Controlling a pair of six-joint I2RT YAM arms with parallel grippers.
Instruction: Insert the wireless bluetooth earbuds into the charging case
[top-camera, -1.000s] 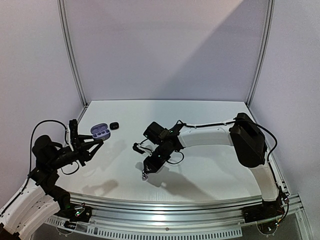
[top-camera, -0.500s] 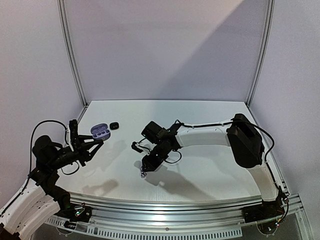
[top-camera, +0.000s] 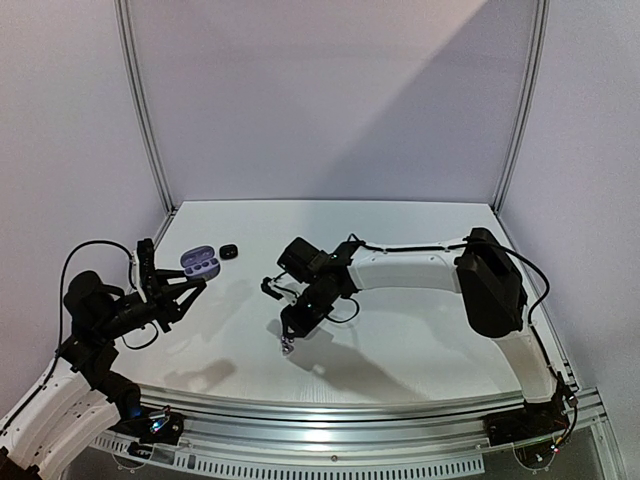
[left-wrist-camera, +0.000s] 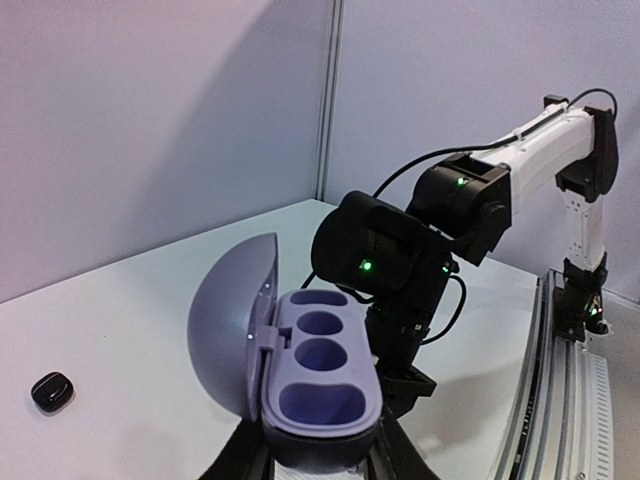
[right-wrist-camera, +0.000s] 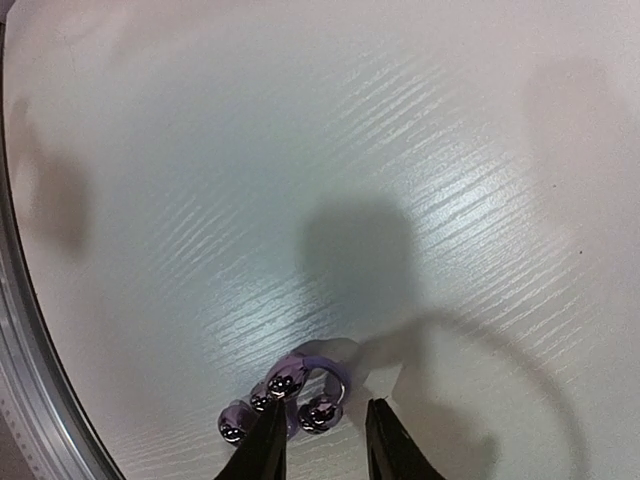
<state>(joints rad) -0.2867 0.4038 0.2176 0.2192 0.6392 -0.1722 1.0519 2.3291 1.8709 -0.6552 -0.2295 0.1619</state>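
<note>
- Overhead, we see two robot arms reaching across a white desk (top-camera: 420, 330).
- At the left, the left claw (left-wrist-camera: 320, 458) is closed narrowly on the base of a lilac charging case (left-wrist-camera: 320, 375). The lid is swung open and the hollow wells face up.
- Near the desk's middle, the right claw (right-wrist-camera: 325, 445) hangs above the surface, its narrow tips apart beside a lilac earbud (right-wrist-camera: 298, 395) with shiny silver contacts.
- A small black object (left-wrist-camera: 52, 390) lies on the desk near the case.

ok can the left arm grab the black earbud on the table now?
Probably not: the left gripper is shut on the open charging case, so it's occupied. The black earbud itself lies uncovered on the table.
</note>
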